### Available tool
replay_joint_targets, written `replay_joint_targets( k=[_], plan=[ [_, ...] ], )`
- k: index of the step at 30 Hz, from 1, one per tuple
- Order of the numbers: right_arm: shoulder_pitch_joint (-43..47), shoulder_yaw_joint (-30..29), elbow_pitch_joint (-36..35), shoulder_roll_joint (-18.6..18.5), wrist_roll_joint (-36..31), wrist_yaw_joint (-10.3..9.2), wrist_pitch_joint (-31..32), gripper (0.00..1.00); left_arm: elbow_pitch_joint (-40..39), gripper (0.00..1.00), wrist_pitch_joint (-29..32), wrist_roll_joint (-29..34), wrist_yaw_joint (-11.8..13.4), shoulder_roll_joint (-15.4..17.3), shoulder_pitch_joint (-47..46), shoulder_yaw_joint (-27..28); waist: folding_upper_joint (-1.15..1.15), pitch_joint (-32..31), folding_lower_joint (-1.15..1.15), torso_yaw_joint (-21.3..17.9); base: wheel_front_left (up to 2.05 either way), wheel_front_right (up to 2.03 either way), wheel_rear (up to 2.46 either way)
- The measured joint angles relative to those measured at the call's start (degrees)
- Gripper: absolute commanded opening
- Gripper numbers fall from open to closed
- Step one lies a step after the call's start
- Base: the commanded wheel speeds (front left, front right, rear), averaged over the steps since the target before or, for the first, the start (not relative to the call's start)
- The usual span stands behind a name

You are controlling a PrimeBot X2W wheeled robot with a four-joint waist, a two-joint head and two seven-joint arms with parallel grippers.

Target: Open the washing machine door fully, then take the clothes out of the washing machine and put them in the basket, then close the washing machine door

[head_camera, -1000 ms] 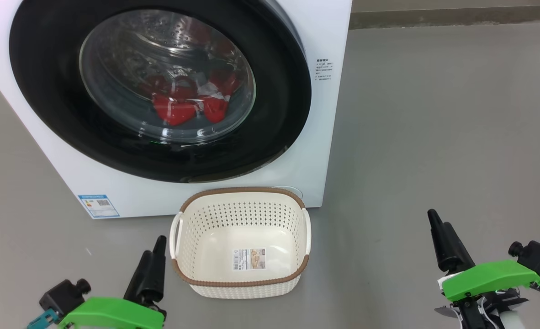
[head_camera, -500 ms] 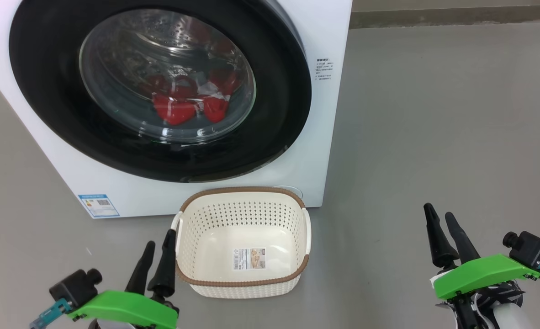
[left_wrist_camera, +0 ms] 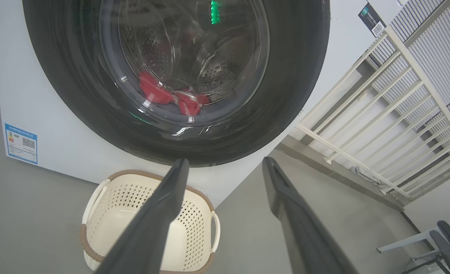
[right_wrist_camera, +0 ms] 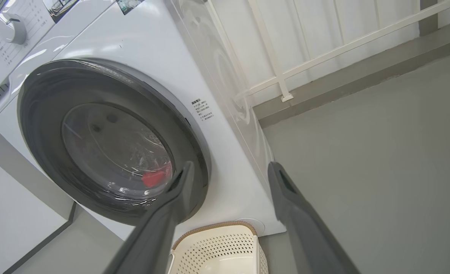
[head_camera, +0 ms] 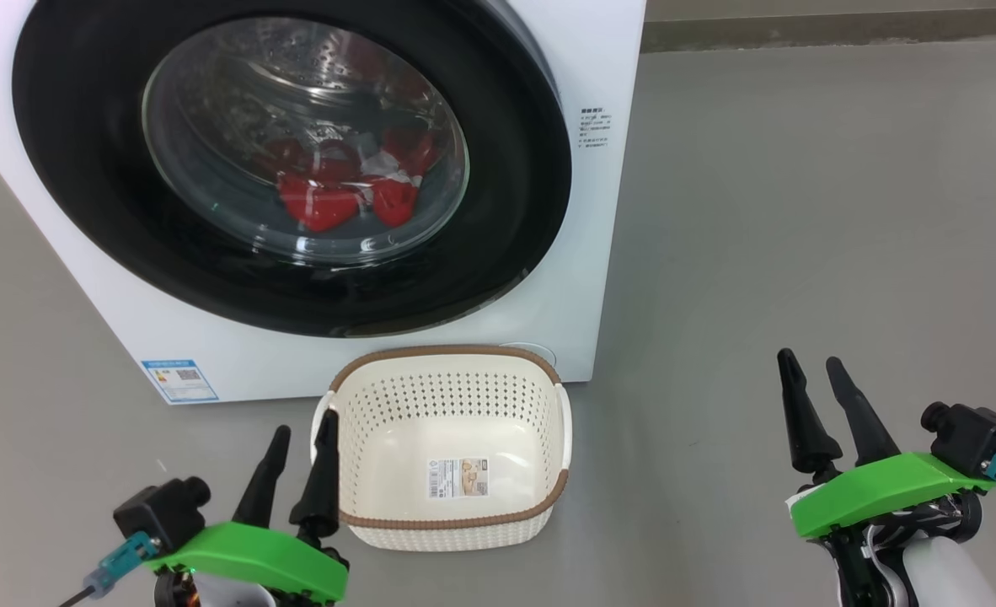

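The white washing machine (head_camera: 599, 253) fills the upper left of the head view, and its black-rimmed washing machine door (head_camera: 506, 211) is closed against the front. Red clothes (head_camera: 329, 202) show through the glass, low in the drum. The cream basket (head_camera: 452, 523) stands empty on the floor just in front of the machine. My left gripper (head_camera: 302, 421) is open beside the basket's left handle, holding nothing. Well right of the basket, my right gripper (head_camera: 810, 361) is open over bare floor. In the wrist views the door (left_wrist_camera: 293, 95) (right_wrist_camera: 42, 133), clothes (left_wrist_camera: 164, 97) (right_wrist_camera: 154, 177) and basket (left_wrist_camera: 95, 198) (right_wrist_camera: 225, 243) appear beyond open fingers.
Grey floor (head_camera: 801, 211) stretches to the right of the machine. A white railing (left_wrist_camera: 381, 125) (right_wrist_camera: 278, 80) runs behind and beside it along a kerb. A blue label sticker (head_camera: 178, 379) marks the machine's lower left front. Dark legs of some stand (left_wrist_camera: 446, 243) show at the lower right.
Both grippers have risen and moved forward. The left one came right up to the basket's left handle, and both turned so their two fingers now show apart. The camera shifted slightly.
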Motion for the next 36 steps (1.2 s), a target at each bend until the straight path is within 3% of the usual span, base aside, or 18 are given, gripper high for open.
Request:
replay_joint_targets(
  k=[36],
  plan=[
    [-4.8,1.9,0.2,-0.6,-25.1,0.09,-5.9,1.0,-1.1,1.0,-6.0,22.3,0.8,0.4,-3.4,-3.8,0.0,-0.2,0.0,0.2,0.0,0.0,0.0]
  ],
)
